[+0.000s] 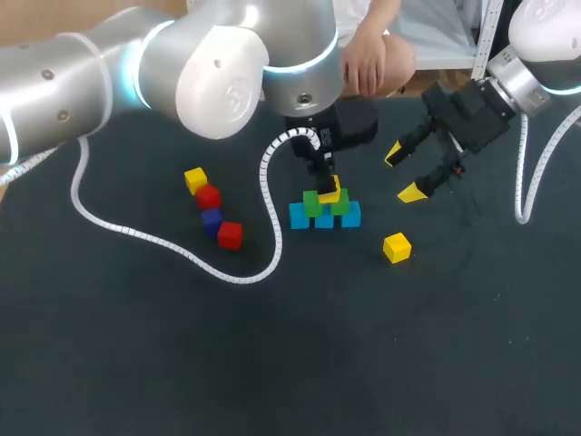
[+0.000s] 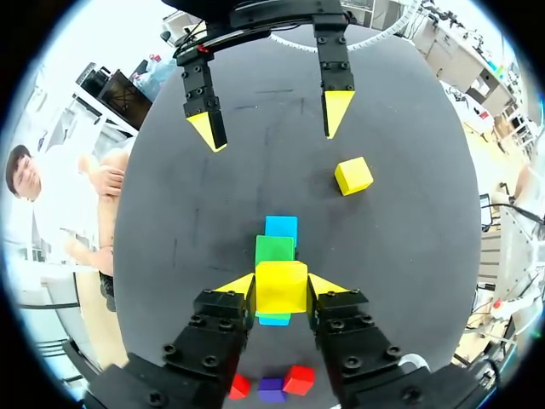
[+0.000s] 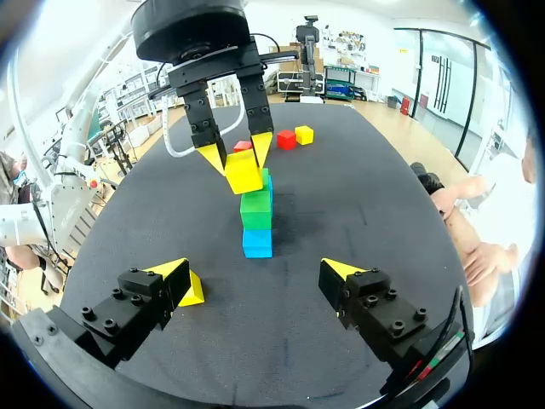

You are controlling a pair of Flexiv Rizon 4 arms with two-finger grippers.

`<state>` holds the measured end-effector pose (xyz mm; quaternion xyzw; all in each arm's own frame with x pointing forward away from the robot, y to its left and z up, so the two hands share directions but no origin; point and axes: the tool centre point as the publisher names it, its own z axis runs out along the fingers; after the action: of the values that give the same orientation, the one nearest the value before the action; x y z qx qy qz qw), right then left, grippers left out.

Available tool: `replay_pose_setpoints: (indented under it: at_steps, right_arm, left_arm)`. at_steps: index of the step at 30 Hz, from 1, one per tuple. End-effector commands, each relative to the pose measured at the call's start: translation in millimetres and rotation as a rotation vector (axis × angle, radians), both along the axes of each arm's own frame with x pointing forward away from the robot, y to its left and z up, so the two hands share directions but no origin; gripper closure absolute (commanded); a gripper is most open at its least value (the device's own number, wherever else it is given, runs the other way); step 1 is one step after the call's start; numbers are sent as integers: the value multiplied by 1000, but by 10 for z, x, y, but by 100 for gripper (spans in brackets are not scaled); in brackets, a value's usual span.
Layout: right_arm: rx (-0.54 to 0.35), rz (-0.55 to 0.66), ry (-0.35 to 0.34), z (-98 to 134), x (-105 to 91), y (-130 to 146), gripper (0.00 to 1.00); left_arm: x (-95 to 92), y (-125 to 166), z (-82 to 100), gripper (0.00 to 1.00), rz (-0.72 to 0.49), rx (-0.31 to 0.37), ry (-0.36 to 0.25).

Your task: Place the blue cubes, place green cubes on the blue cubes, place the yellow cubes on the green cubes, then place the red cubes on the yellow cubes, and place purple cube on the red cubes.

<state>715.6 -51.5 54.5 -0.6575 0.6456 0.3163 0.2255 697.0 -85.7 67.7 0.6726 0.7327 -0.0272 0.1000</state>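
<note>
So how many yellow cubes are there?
3. One yellow cube is in the left claw, over green cubes. A second yellow cube sits by the right claw. A third yellow cube is by a red cube. Arms may hide more.

Dark matte table [image 1: 427,363]: light-blue cube row [image 1: 299,216], centre; lone yellow cube [image 1: 397,247], right; at left, far yellow cube [image 1: 195,179], red cube [image 1: 208,196], purple cube [image 1: 211,219], near red cube [image 1: 230,234].

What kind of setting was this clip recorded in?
Probably a robotics lab bench: a dark-covered table, the left tool shut on a yellow cube over stacked green cubes and blue cubes, and the right tool open beside them.
</note>
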Motion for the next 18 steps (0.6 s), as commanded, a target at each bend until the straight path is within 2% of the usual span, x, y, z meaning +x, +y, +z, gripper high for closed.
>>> replay_pose_setpoints:
  at_steps: [1, 18]
  right_arm:
    - [0, -2, -2, 3, -10, 0, 0]
    - [0, -2, -2, 3, -10, 0, 0]
  left_arm:
    - [32, -12, -6, 100, -2, 3, 7]
    - [39, 11, -37, 100, 1, 4, 13]
